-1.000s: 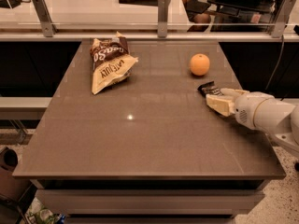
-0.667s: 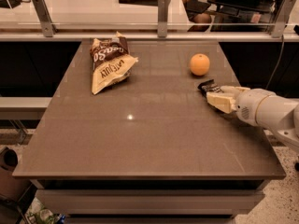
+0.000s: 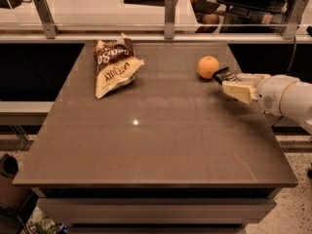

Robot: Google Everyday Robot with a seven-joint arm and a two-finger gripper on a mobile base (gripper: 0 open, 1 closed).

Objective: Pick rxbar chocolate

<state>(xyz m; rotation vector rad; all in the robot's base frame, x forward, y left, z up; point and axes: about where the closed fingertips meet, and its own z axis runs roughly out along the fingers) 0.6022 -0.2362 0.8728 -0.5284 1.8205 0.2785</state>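
Most of rxbar chocolate [image 3: 221,74] hidden within hand [image 3: 227,80], beside orange [image 3: 208,67]

A brown table [image 3: 161,150] fills most of the camera view. The white arm [image 3: 285,95] reaches in from the right edge, and its gripper [image 3: 229,82] sits over the table's far right part, cream fingers [image 3: 240,90] pointing left. They are closed on the rxbar chocolate [image 3: 222,74], whose dark end sticks out toward the orange [image 3: 208,67] just beside it. A brown-and-cream chip bag [image 3: 114,67] lies well apart on the far left. Metal posts [image 3: 169,16] stand along the back edge.
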